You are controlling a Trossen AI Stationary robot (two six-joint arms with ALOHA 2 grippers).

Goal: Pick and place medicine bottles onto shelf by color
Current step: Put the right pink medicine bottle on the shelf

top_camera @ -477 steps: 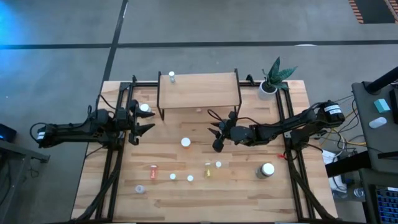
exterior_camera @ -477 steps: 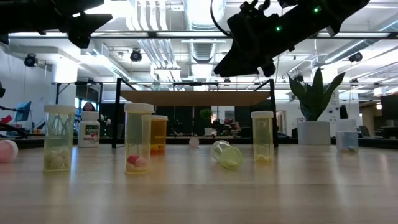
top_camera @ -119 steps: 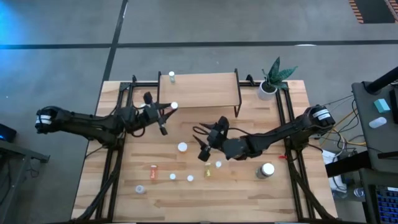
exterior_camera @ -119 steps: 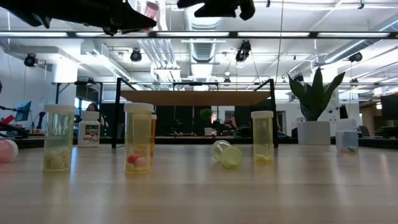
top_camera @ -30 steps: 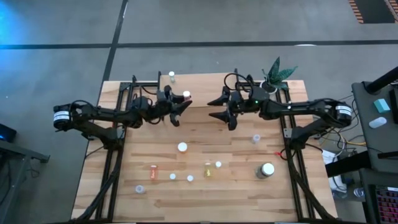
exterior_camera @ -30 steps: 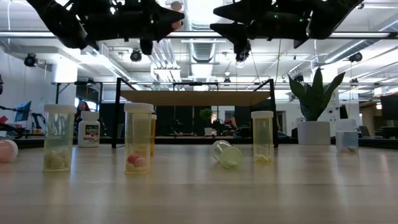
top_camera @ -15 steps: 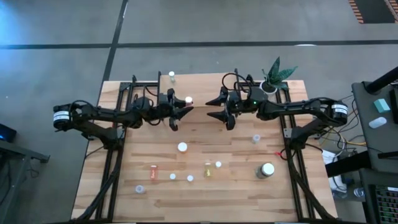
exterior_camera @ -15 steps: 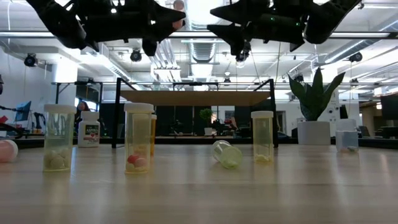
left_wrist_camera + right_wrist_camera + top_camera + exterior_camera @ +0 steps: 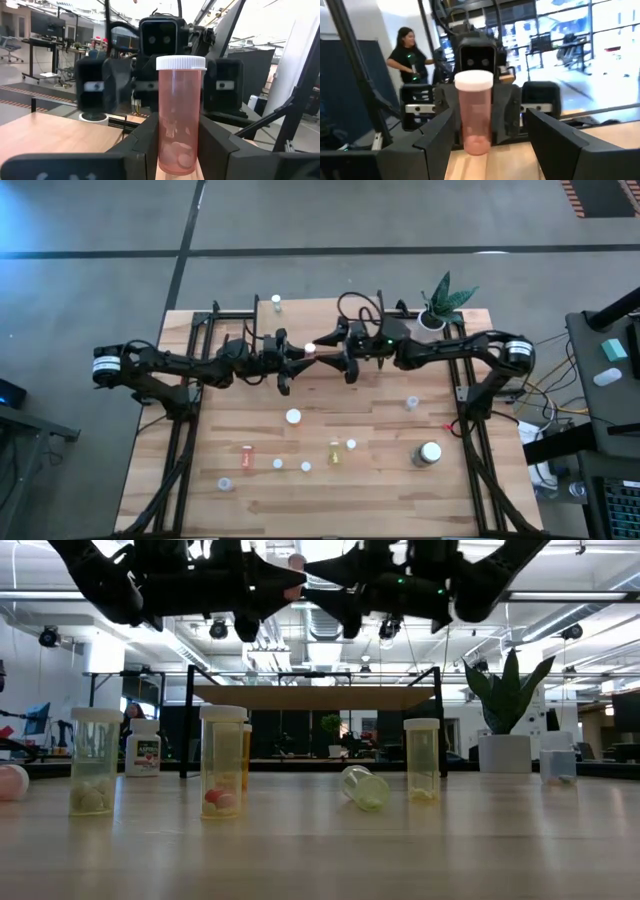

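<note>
your left pincer (image 9: 177,145) clasps the pink bottle (image 9: 180,115) at frame centre; the right pincer (image 9: 490,132) stands spread around it. releasing early risks dropping it.

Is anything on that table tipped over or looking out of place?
Yes: one small clear yellowish bottle lies on its side mid-table, as does a pink one to its left, while the other bottles on the table stand upright. Also, the left claw holds a pink white-capped bottle in mid-air, facing the open right claw.

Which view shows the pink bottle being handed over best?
The left wrist view: the pink bottle fills it, upright and clamped. The right wrist view shows it farther off; the high view only its cap; the low view a sliver at the top.
</note>
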